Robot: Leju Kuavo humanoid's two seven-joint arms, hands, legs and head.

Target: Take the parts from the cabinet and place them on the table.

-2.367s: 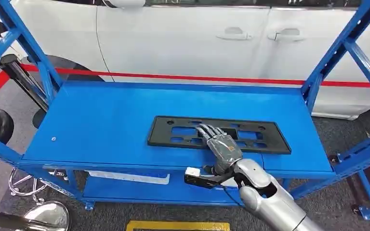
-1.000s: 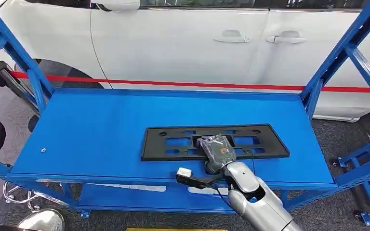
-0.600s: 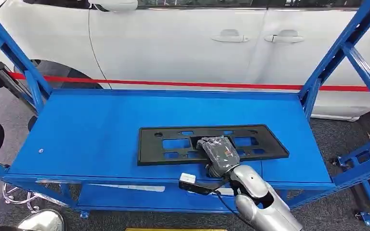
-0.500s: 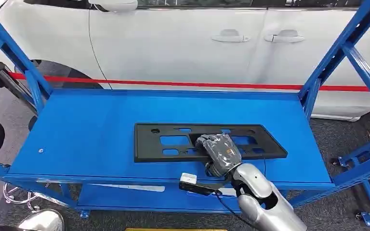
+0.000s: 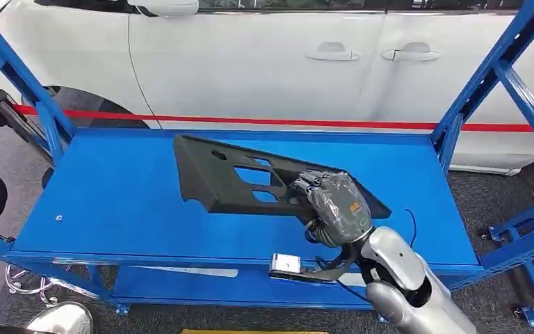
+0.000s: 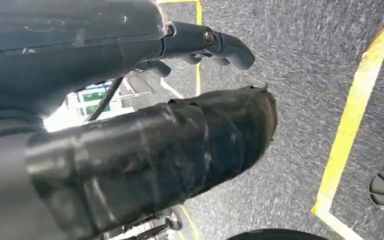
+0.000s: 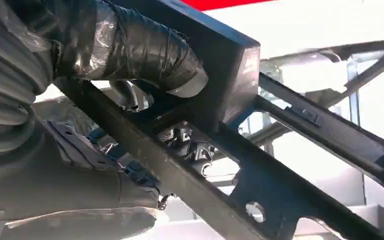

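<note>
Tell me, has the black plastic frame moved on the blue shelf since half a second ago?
Yes. The black frame has tilted up off the blue shelf, its left end raised toward the white car, gripped by the right hand.

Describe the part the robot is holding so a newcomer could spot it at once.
Find the blue shelf in front of the white car. Above it, the right hand grips a long, flat black plate, tilted. Its rectangular cut-outs and small holes set it apart.

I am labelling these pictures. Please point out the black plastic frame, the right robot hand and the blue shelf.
black plastic frame point(image 5: 215, 177), head view, on its raised left part.
right robot hand point(image 5: 335, 204), head view, on its back.
blue shelf point(image 5: 125, 188), head view, on its bare top.
</note>
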